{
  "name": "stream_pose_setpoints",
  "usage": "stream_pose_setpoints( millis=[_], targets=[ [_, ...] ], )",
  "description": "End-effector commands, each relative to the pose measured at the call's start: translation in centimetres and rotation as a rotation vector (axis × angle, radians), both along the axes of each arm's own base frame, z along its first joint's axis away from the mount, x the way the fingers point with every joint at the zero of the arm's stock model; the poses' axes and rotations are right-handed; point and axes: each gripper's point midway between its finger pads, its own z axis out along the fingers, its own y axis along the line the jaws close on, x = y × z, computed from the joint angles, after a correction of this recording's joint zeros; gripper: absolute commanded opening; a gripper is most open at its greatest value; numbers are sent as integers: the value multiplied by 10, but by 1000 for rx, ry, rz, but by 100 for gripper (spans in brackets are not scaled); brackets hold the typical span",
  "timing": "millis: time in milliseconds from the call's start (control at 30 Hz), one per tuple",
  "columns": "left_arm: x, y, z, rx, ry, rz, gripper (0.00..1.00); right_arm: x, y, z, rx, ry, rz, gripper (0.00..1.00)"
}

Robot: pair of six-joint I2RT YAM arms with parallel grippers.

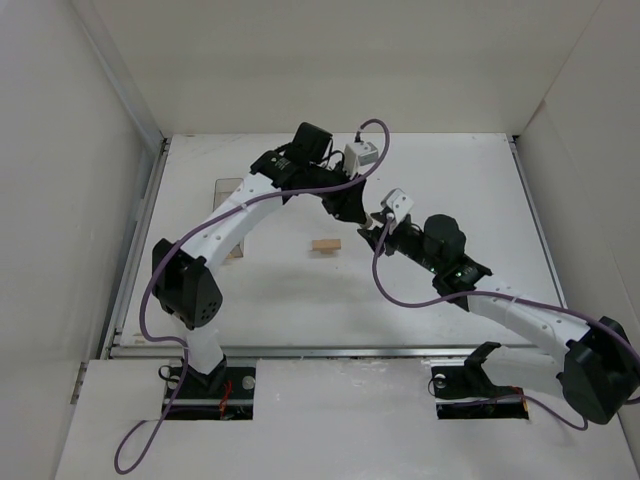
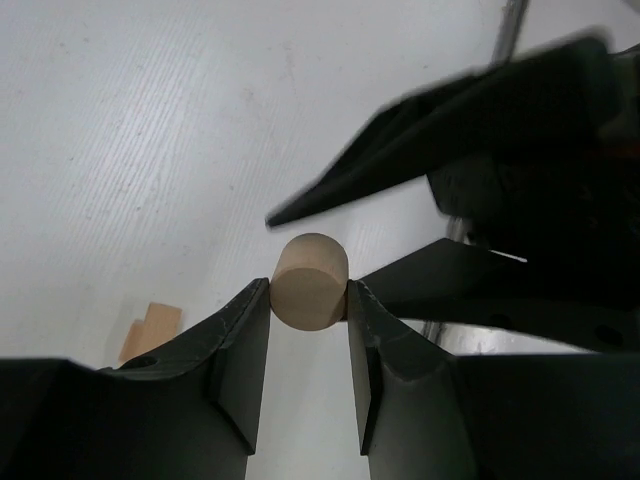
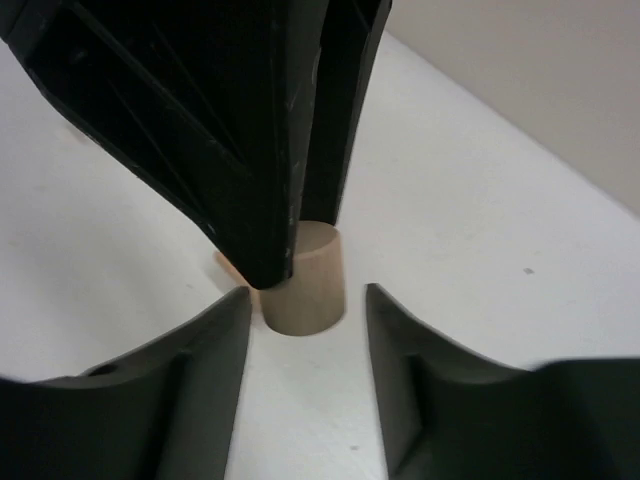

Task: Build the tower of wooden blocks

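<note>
Left end effector [image 2: 308,292] clamps the one wooden cylinder [image 2: 311,272]; right end effector [image 3: 307,296] stands open near it.

**Robot lab test cell**

A white bench [image 1: 450,190] sits boxed in by plain white panel walls [image 1: 330,60]. A left arm [image 1: 225,228] and a right arm [image 1: 520,312] are bolted at its near edge, trailing purple cables [image 1: 382,280], behind a metal rail [image 1: 330,351].

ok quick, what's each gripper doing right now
left gripper: closed on the wooden cylinder
right gripper: open, holding nothing
</note>
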Motion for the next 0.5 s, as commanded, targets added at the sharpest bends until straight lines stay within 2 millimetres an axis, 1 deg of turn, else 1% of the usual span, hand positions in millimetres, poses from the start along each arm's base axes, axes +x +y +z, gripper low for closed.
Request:
stream_pose_setpoints(
  millis=[0, 33, 67, 133, 167, 200, 233, 300, 367, 400, 433, 467],
  targets=[
    [2, 7, -5, 73, -16, 57, 0, 9, 0, 42, 95, -57, -55, 60],
    [11, 10, -5, 99, -46, 95, 0, 11, -1, 45, 100, -50, -64, 83],
    [25, 20, -11, 159, -84, 175, 0, 14, -2, 37, 99, -19, -87, 100],
    [42, 30, -16, 216, -132, 263, 0, 15, -5, 34, 98, -2, -107, 100],
    [48, 37, -27, 263, -139, 298, 0, 12, -7, 29, 90, 8, -107, 100],
    [61, 49, -30, 320, -182, 367, 0, 13, -11, 27, 95, 13, -131, 100],
    [64, 54, -40, 360, -183, 390, 0, 12, -15, 26, 96, 11, -144, 100],
    [69, 66, -59, 435, -192, 418, 0, 5, -23, 23, 99, 7, -159, 100],
    [66, 71, -77, 478, -168, 415, 0, -1, -28, 12, 87, 21, -160, 100],
    [64, 70, -91, 512, -160, 397, 0, -4, -32, 16, 97, 9, -169, 100],
    [65, 73, -99, 535, -156, 402, 0, -6, -33, 15, 98, 7, -169, 100],
    [60, 71, -106, 549, -146, 387, 0, -8, -35, 8, 85, 22, -170, 100]
  ],
)
